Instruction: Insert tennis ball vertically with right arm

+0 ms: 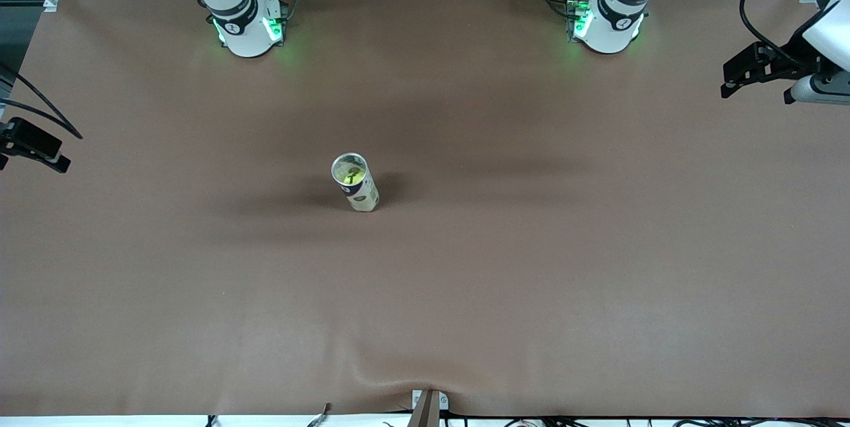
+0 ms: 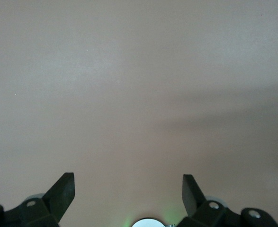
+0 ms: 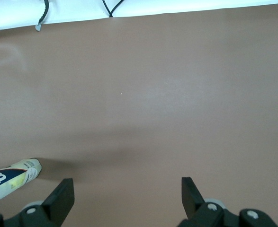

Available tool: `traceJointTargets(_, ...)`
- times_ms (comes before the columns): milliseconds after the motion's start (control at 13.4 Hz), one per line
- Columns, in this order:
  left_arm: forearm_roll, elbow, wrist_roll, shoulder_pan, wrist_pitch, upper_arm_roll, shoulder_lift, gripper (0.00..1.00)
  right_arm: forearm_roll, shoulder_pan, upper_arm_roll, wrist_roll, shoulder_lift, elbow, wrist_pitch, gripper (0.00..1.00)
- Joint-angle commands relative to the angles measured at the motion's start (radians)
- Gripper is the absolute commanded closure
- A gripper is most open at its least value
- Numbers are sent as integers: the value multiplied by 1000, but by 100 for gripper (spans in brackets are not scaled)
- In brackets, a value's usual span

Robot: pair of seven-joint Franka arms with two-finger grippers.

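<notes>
Right gripper (image 3: 124, 196) hangs in the air over bare brown table (image 1: 531, 267) at the right arm's end, its two black fingers (image 3: 63, 196) spread wide with nothing between them. In the right wrist view only the brown surface shows between the fingertips, and the tennis ball can (image 3: 11, 178) lies off to one side of the gripper, well apart from it and touching neither finger. In the front view the right gripper (image 1: 30, 145) is only a dark shape at the frame's edge, so that view does not show how its fingers stand.

Out toward the middle of the table, the tennis ball can (image 1: 355, 182) stands upright on its base, a clear tube with a dark printed label around its upper part and its open mouth facing up. A yellow-green tennis ball (image 1: 350, 176) sits inside the can, seen through the open top. The can stands alone, with bare table all around it.

Over at the left arm's end of the table, the left gripper (image 2: 127, 194) waits in the air above bare surface, its fingers (image 2: 63, 193) also spread wide and empty. In the front view it (image 1: 754, 68) shows as a black shape, well apart from the can.
</notes>
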Motion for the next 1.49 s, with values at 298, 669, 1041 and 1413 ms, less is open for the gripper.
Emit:
traceJointTargets(298,0,14,25,11,-9,-5,8,0,5,4,5,12,-176,-250,147,0)
traceJointTargets(669,1,26,25,12,-10,-5,14,0,-2,15,8,15,-175,-249,144,0)
traceJointTargets(1041,1,25,23,11,-26,-5,14,0,-39,63,9,122,-169,-249,151,0)
traceJointTargets(1413,1,26,-27,8,-67,-14,10,0,-44,66,8,110,-169,-247,145,0)
